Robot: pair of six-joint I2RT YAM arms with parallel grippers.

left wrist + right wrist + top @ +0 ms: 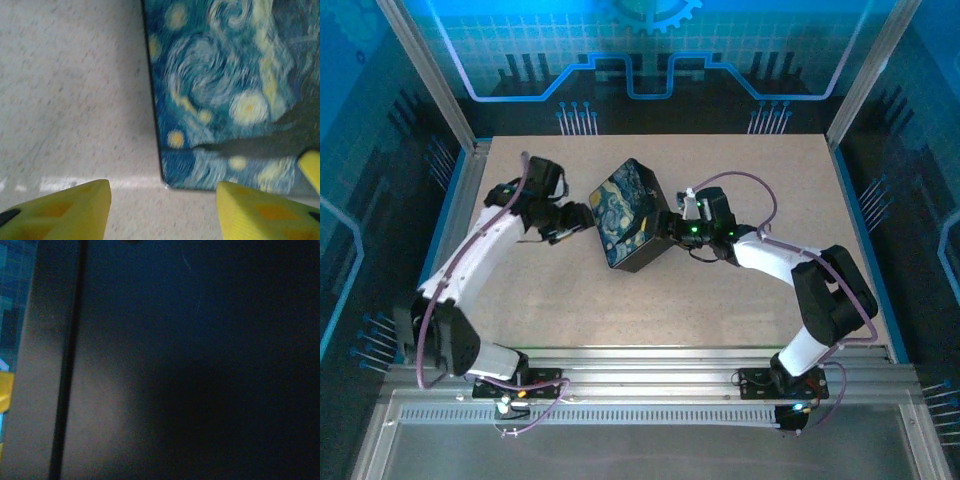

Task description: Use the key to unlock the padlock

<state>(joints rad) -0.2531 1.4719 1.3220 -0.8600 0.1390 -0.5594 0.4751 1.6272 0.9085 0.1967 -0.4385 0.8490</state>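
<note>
A dark box with a swirling blue-and-yellow painted lid lies at an angle in the middle of the table. The padlock and the key are hidden. My left gripper sits just left of the box, open. Between its yellow fingertips there is bare table, and the lid's near corner lies just ahead. My right gripper is pressed up against the box's right side. Its camera looks straight at the dark box wall. A yellow finger reaches over the lid's right edge.
The speckled beige table has free room in front of and behind the box. Metal rails run along its near edge and its left side. Blue patterned walls enclose the cell.
</note>
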